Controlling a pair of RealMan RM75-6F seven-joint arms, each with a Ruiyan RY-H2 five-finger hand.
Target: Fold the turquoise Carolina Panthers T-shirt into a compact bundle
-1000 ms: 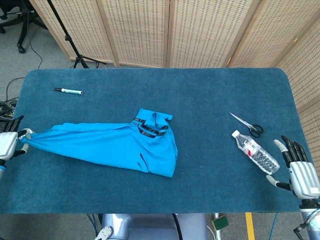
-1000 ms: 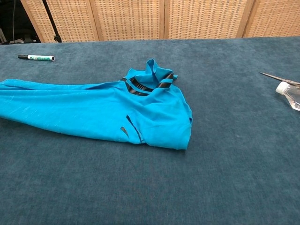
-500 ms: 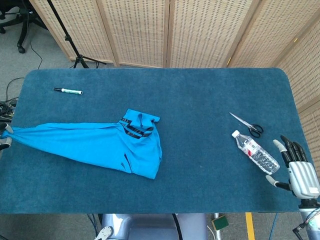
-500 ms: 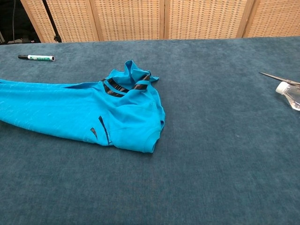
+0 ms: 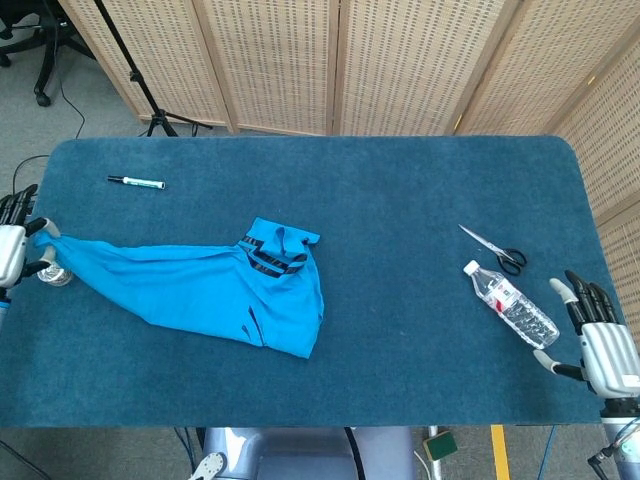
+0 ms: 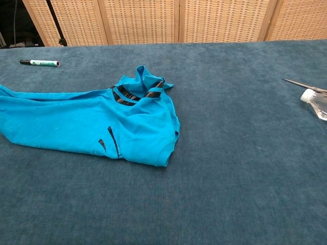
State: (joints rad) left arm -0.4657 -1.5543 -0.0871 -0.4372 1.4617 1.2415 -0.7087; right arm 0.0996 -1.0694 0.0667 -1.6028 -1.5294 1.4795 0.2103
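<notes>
The turquoise T-shirt (image 5: 200, 285) (image 6: 87, 125) lies stretched across the left half of the blue table, its black-striped collar (image 5: 277, 258) bunched at the right end. My left hand (image 5: 12, 250) is at the table's left edge and pinches the shirt's pulled-out left tip. That hand is out of the chest view. My right hand (image 5: 600, 345) hovers at the front right corner with fingers spread and nothing in it, far from the shirt.
A marker (image 5: 136, 182) (image 6: 39, 63) lies at the back left. Scissors (image 5: 495, 250) (image 6: 301, 84) and a plastic water bottle (image 5: 510, 303) (image 6: 316, 104) lie at the right, close to my right hand. Wicker screens stand behind the table (image 5: 420, 190).
My left hand dragged the shirt leftward, then came back in toward the table edge and slightly farther back. The shirt's left tip slackened. The right hand stayed put.
</notes>
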